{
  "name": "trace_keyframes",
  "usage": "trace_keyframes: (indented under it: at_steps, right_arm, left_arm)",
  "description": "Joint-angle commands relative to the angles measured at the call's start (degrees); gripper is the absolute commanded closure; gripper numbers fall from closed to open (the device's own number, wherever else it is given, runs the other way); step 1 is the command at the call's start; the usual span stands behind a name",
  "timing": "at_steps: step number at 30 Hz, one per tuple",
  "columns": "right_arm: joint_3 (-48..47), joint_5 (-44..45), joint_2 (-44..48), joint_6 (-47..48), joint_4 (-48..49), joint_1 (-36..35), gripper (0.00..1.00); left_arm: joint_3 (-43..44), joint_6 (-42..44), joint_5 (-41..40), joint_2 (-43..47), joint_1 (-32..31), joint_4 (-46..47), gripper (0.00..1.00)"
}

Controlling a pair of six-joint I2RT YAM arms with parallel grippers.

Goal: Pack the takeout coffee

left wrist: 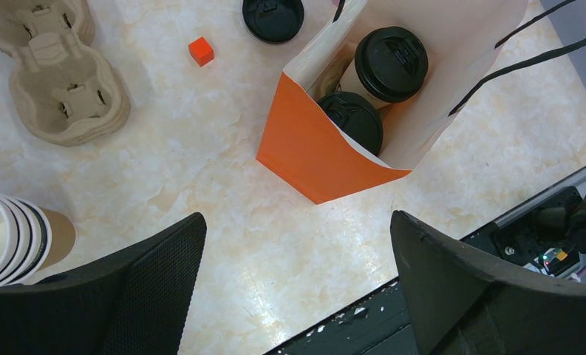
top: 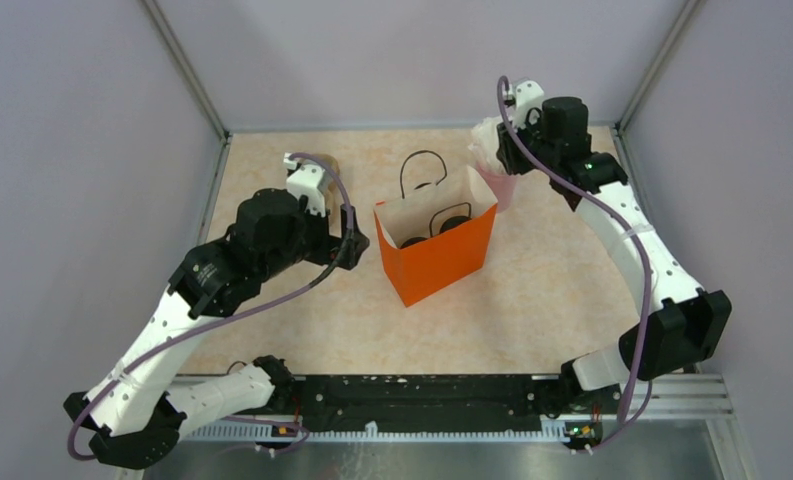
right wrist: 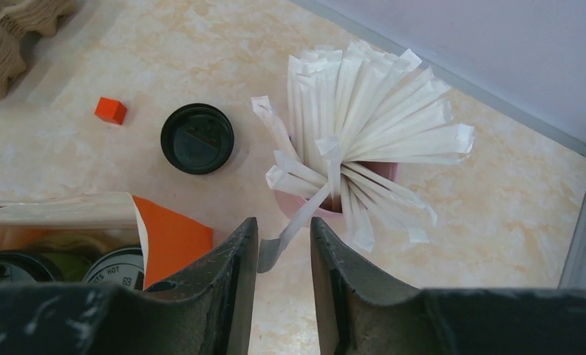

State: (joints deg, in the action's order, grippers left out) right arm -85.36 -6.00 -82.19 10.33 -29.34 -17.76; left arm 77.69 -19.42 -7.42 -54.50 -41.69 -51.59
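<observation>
Packing seems nearly finished, as far as I can judge. In the left wrist view the takeout coffee [left wrist: 391, 63] stands upright inside the orange bag [left wrist: 312, 148] with its black lid on. A second lidded cup [left wrist: 355, 120] stands just beside it in the same bag. The bag is open at the top and stands on the surface [left wrist: 201, 192].

The left end effector [left wrist: 297, 222] hangs over the surface near the bag, its fingers wide apart and nothing between them. The right end effector [right wrist: 284, 225] is at the pink cup of straws [right wrist: 384, 171]. Its fingers are only a little apart, and the end of one wrapped straw [right wrist: 301, 218] lies in the gap, not visibly pinched.

What is left is probably only to bring a straw to the bag. One loose lid [right wrist: 197, 138] lies on the surface near the bag.
</observation>
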Motion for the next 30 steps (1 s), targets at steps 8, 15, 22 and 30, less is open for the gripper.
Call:
trace_keyframes:
  at_steps: [8,15,22,30]
  right_arm:
    - [-1.3,0.2,-0.1,0.6,1.3,0.5,1.00]
    - [-20.7,4.3,0.2,1.7,-15.3,0.5,1.00]
    - [-34.3,3.0,3.6,-2.9,-24.9,0.5,1.00]
    - [-41.9,-4.8,8.4,-9.7,-30.3,0.4,1.00]
  left_arm:
    - [1.9,0.3,-1.0,0.0,0.2,0.7,0.01]
    - [2.5,1.1,-4.2,-0.2,0.2,0.2,0.01]
    - [2.7,1.0,-7.1,-1.2,0.2,1.1,0.01]
    - [2.9,2.6,-6.7,-1.7,0.2,4.3,0.01]
